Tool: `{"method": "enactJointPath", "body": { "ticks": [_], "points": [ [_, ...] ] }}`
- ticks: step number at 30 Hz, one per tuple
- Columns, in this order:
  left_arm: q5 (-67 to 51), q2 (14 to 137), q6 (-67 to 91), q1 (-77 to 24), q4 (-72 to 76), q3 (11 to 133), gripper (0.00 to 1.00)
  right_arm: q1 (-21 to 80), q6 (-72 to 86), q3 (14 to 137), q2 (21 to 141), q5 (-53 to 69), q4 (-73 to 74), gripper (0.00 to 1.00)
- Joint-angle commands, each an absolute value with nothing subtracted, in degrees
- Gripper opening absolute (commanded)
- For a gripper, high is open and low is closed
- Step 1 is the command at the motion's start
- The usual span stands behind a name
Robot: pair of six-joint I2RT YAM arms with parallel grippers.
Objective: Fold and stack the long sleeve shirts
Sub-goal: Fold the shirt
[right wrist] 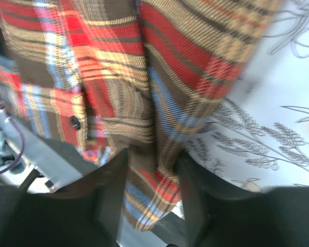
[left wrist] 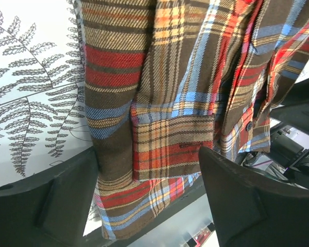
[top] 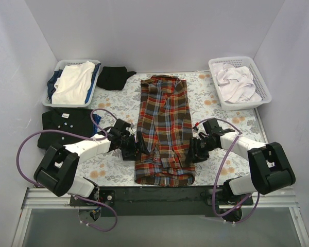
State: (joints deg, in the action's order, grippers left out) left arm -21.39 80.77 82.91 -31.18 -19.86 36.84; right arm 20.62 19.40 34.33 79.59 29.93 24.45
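**Flanking the plaid shirt point(top: 162, 128) on the worktop point(top: 113, 172)**

We see it lying lengthwise mid-worktop, folded into a long narrow band with the collar at the far end. Our left tool point(top: 138, 148) sits at its left edge, fingers spread wide around the cloth and not clamped. Our right tool point(top: 192, 153) is closing on the right edge (a fold bunches between its fingers). The black shirt point(top: 67, 126) lies flat at the left, just beside a basket point(top: 47, 91) of clothes.

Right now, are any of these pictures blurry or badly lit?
Top external view: sharp, evenly lit, only soft shadows. Left wrist view: crisp, the weave of the plaid shirt shows thread by thread. Right wrist view: smeared, the same cloth's lines run soft.
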Motion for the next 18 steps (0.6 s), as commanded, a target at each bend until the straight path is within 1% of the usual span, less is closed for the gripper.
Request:
{"method": "enactJointPath", "body": {
  "ticks": [1, 2, 5, 6, 7, 8, 11, 15, 16, 17, 18],
  "points": [
    [-16.70, 84.12, 81.65, -31.55, -29.97, 33.40, 0.74, 20.92, 17.31, 32.08, 82.35, 24.08, 27.07, 0.45],
    [-17.31, 83.85, 82.17, -31.55, -29.88, 33.14, 0.72, 20.83, 17.31, 32.17, 82.61, 24.00, 27.16, 0.44],
    [-19.24, 82.88, 82.62, -31.55, -29.18, 31.91, 0.71, 20.92, 17.14, 32.43, 83.84, 23.91, 27.16, 0.36],
    [-20.21, 82.88, 82.62, -31.55, -28.74, 31.73, 0.70, 20.83, 16.96, 32.69, 84.20, 24.17, 27.16, 0.27],
    [-20.65, 83.23, 82.53, -31.55, -28.65, 31.64, 0.70, 20.74, 16.70, 32.87, 84.90, 24.26, 27.07, 0.22],
    [-20.92, 84.28, 82.44, -31.55, -28.65, 31.64, 0.70, 20.83, 16.61, 32.96, 85.16, 24.43, 27.07, 0.19],
    [-21.97, 85.86, 82.35, -31.64, -28.13, 31.38, 0.68, 20.83, 16.44, 33.49, 86.22, 24.61, 26.98, 0.16],
    [-21.97, 87.44, 82.44, -31.55, -27.51, 31.29, 0.59, 20.92, 16.00, 34.01, 87.01, 24.61, 27.07, 0.16],
    [-22.06, 87.71, 82.27, -31.55, -27.42, 31.20, 0.52, 20.83, 16.08, 34.10, 87.36, 24.61, 27.07, 0.16],
    [-22.41, 88.06, 82.18, -31.55, -27.16, 31.03, 0.49, 20.83, 16.00, 34.10, 87.62, 24.70, 27.07, 0.16],
    [-22.76, 88.68, 82.18, -31.55, -26.72, 31.03, 0.45, 20.83, 15.91, 34.01, 87.80, 24.70, 26.98, 0.12]
  ]
}}
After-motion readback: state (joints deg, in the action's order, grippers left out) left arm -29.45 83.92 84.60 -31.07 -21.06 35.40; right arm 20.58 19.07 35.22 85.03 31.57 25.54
